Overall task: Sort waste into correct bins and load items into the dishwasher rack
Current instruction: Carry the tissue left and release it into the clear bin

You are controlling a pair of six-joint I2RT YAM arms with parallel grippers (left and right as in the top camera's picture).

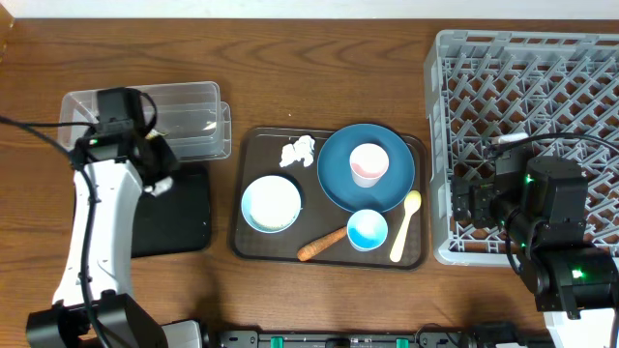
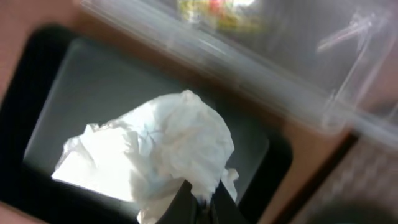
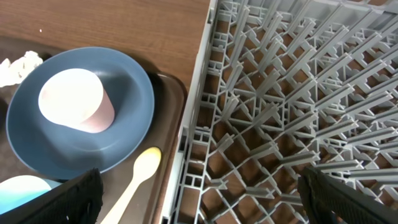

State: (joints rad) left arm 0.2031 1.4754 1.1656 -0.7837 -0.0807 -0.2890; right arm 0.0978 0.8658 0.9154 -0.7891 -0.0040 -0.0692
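While left pincer (image 2: 198,202) grips paper wad (image 2: 155,146), black tray (image 2: 25,180) edges surround.

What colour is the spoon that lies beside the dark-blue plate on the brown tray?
Cream, a pale yellow. The spoon shows best in the overhead view.

The left wrist view is blurring behind the paper wad. The clear tub (image 2: 261,68) is running off the picture's top edge, and a yellow-green patch (image 2: 217,9) inside it is smearing too much to name. The crumpled paper wad (image 2: 155,149) is covering much of the black tray (image 2: 56,81). The left hand (image 2: 200,204) is showing only dark tips, cut by the lower edge. Overhead, the left arm (image 1: 97,222) is hiding that hand and part of the tray. In the right wrist view, the right hand (image 3: 199,193) is showing only its fingers (image 3: 62,199), cropped at the lower corners. There the spoon (image 3: 140,174), blue cup (image 3: 18,186) and rack (image 3: 298,93) are running out of frame.
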